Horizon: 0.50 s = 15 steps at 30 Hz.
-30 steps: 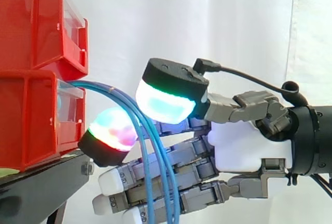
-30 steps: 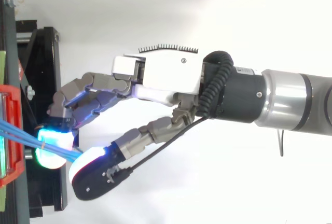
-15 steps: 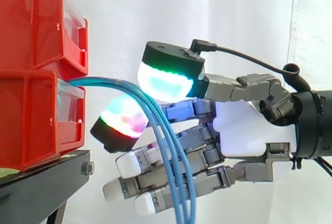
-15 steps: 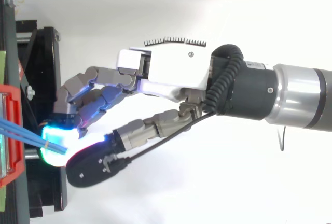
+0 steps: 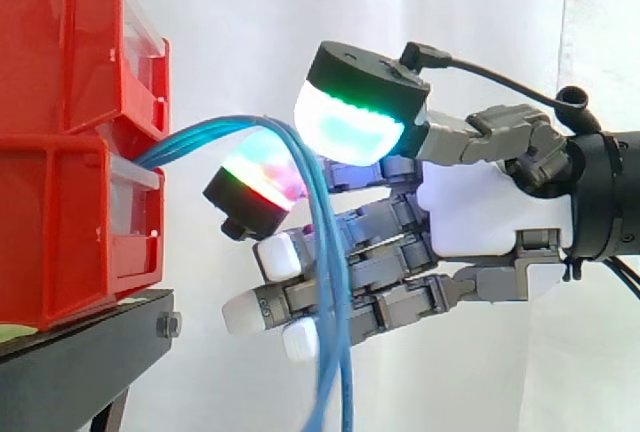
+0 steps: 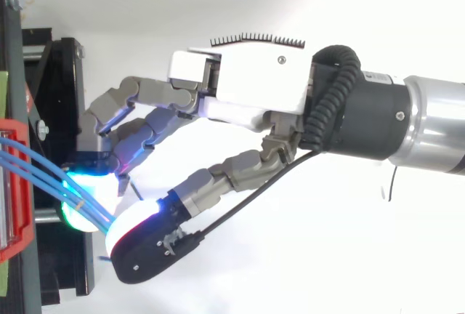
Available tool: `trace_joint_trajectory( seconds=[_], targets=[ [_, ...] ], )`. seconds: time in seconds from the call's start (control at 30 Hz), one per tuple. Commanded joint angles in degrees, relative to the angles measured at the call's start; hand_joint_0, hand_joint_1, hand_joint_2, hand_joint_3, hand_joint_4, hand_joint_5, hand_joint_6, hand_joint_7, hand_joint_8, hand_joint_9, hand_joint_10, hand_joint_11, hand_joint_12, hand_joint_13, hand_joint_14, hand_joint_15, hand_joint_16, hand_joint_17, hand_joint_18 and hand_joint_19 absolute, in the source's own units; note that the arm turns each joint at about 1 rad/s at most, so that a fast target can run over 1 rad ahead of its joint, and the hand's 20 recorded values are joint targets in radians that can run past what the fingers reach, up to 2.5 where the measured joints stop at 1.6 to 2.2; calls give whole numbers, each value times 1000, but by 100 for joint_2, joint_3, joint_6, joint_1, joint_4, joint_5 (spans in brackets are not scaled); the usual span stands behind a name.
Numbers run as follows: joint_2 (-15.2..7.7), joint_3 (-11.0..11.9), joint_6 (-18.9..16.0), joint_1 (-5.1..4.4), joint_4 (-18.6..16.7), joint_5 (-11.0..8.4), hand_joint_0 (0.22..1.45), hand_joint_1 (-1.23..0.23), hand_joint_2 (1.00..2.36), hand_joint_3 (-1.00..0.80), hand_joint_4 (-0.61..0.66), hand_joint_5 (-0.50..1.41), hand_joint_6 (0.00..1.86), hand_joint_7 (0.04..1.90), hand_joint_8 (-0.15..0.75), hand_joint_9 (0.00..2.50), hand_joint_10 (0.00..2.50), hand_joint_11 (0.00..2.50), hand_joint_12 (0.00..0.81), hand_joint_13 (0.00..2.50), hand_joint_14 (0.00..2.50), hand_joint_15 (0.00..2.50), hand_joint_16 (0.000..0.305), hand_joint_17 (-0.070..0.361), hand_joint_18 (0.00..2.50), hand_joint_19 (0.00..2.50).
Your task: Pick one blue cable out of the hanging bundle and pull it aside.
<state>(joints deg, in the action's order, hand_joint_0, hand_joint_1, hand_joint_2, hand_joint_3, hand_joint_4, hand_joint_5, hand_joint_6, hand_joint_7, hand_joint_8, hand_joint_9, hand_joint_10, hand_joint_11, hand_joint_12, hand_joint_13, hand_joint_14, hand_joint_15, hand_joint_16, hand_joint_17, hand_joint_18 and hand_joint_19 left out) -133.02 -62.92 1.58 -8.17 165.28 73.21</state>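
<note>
Open white curtain (image 5: 240, 32) surrounds the robot hand (image 5: 480, 232); stacked red plastic bins (image 5: 60, 152) stand just ahead. Its curled pads pinch thin blue cables (image 5: 338, 372), which droop downward.

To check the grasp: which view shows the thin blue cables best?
The side view: the thin blue cables leave the red plastic bin, arch over and hang down across the robot hand. The top view shows a short stretch near the bin.

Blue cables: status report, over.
Robot hand curled round blue cables, several strands between its pads, not one. Cables run from lower red bin. No strand separated yet.
</note>
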Motion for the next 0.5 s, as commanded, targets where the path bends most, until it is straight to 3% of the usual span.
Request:
trace_joint_trajectory(
  seconds=[0.0, 0.23, 0.33, 0.47],
  targets=[
    [-5, -1, 9, 0, 4, 0, 479, -755, 1000, -500, 53, -177, 915, 806, 306, 922, 17, 585, 389, 591, 10, 285, 50, 112, 573, 367],
    [-5, -1, 0, 0, 22, 0, 505, -558, 1000, -500, 48, -162, 888, 883, 317, 955, 19, 590, 395, 591, 11, 316, 50, 113, 544, 438],
    [-5, -1, 9, 9, 22, 0, 553, -609, 1008, -394, 41, -162, 887, 933, 308, 957, 18, 601, 381, 589, 12, 326, 48, 108, 535, 452],
    [-5, -1, 9, 9, 22, 0, 683, -847, 1013, -350, -42, -174, 909, 944, 293, 954, 21, 640, 374, 634, 13, 322, 47, 105, 628, 436]
  ],
)
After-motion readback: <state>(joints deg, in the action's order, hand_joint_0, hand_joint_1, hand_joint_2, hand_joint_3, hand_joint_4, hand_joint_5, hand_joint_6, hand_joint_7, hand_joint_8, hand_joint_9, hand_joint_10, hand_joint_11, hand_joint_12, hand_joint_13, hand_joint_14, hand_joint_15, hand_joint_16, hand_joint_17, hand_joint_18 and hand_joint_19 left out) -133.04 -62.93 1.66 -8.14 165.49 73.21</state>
